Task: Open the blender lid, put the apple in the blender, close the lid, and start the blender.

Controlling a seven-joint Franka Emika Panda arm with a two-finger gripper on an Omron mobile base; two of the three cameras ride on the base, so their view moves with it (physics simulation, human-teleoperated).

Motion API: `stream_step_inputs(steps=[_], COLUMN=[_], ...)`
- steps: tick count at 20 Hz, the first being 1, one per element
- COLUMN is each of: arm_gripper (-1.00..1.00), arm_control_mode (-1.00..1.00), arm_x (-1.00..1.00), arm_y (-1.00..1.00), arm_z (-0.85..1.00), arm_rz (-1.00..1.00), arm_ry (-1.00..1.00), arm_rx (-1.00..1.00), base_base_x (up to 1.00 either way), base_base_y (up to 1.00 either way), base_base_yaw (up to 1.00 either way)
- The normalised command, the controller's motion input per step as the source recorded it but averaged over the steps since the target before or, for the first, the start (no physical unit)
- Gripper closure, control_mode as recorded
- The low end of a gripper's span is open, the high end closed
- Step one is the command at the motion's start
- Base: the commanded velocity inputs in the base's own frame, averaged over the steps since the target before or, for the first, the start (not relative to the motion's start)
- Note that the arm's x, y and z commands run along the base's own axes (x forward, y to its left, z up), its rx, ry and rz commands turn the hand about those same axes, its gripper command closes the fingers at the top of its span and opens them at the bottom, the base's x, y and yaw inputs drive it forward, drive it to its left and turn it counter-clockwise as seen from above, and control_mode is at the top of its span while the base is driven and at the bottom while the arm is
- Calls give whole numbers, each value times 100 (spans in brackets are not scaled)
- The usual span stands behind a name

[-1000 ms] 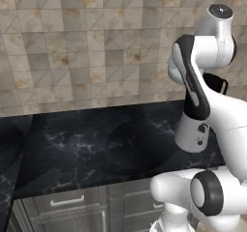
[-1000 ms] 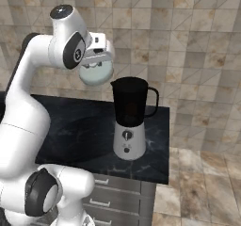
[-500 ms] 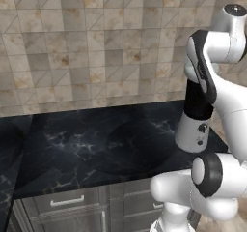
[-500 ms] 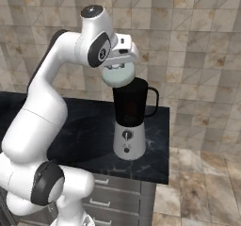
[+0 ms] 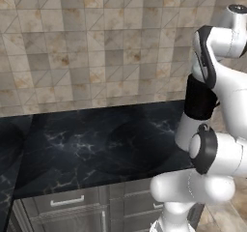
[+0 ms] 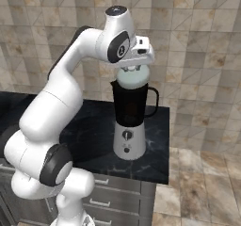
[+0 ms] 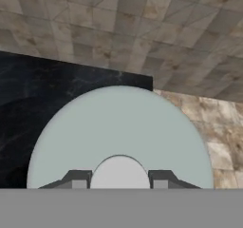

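Note:
The blender [image 6: 129, 126] stands near the right end of the black counter, a silver base with a black dial under a dark jar with a side handle. My gripper [image 6: 134, 69] hangs straight over the jar, shut on the knob of the pale grey blender lid [image 6: 133, 77]. The lid sits level at the jar's mouth; whether it touches the rim I cannot tell. In the hand view the blender lid [image 7: 118, 127] is a wide pale disc, and my gripper [image 7: 119, 179] clamps its knob from both sides. The jar's inside is hidden beneath it. The apple is out of view.
The black marble counter [image 6: 89, 126] ends just right of the blender, with tiled floor [image 6: 202, 187] beyond the edge. A beige tiled wall [image 5: 96, 47] backs the counter [image 5: 96, 144]. Grey drawers [image 5: 67, 204] run below the front edge.
The arm has swung to the right with the lid in its grip, from left of and above the jar to directly over the jar's mouth, and lower.

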Motion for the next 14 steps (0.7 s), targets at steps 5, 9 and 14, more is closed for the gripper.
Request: stream_step_inputs(steps=[5,9,14], arm_gripper=[100,100,100], arm_control_mode=[-100,-100,-100], arm_x=[0,0,1], arm_y=[-29,-1,10], arm_z=[-1,0,0], arm_rz=[0,0,0], arm_ry=[16,21,19], arm_rx=[2,0,0], base_base_x=[0,0,0], base_base_y=[0,0,0], base_base_yaw=[0,0,0])
